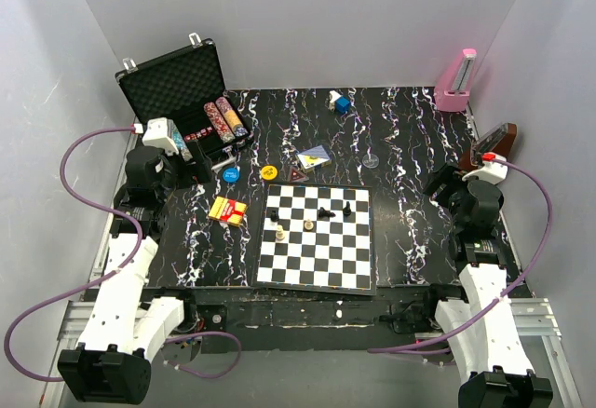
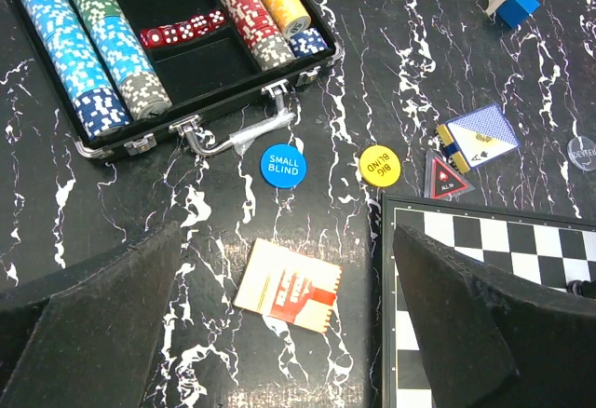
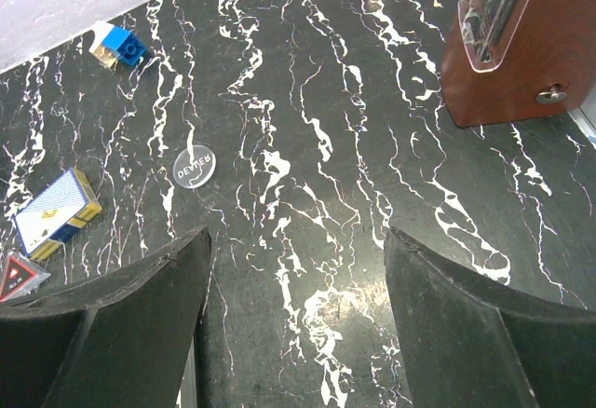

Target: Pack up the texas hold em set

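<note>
Top view: case (image 1: 177,82) open at far-left corner, chips (image 1: 223,119) racked inside; card box (image 1: 228,210), blue disc (image 1: 231,174), yellow disc (image 1: 269,172) loose on desk nearby (lid not shut). Left wrist: left gripper (image 2: 287,240) spread wide, empty, over card box. Right wrist: right gripper (image 3: 298,240) agape, holding nothing, nr right edge. Est. early-mid; loose bits + closing yet to do.

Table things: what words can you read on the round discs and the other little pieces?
"SMALL BLIND" on the blue disc
"BIG BLIND" on the yellow disc, upside down in the left wrist view
"ALL IN" on the red triangle
"DEALER" on the clear disc
Too blurred or small to read: the print on the red-yellow card box and the blue card pack
</note>
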`<state>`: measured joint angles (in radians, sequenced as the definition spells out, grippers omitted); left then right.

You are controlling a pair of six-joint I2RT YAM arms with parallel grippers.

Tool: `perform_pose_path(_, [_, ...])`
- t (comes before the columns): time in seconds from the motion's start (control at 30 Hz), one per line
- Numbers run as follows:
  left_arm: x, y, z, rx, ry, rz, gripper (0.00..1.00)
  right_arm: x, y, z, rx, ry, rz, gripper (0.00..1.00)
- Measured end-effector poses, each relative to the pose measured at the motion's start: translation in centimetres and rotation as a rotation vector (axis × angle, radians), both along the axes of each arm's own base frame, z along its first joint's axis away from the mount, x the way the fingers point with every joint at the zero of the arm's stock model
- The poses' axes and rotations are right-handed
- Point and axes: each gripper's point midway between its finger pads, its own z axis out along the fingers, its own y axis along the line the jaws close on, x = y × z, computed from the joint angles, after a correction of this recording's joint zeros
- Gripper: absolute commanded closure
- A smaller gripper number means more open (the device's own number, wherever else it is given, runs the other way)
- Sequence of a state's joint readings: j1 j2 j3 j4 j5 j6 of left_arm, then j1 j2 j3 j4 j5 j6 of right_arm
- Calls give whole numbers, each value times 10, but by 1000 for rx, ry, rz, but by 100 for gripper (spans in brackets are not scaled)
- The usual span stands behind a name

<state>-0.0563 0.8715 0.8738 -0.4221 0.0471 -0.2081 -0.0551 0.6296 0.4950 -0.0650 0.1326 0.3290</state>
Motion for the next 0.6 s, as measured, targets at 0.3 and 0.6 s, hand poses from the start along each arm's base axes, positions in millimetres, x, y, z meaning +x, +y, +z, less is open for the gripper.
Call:
perform_pose_path(0.3, [3,-5,-7,4,25,-21,2,0,0,0,-1,0,-2,17])
perform_pose_path(0.6, [5,-5,-21,5,74,-22,2,-2,5,-5,-1,24,34,20])
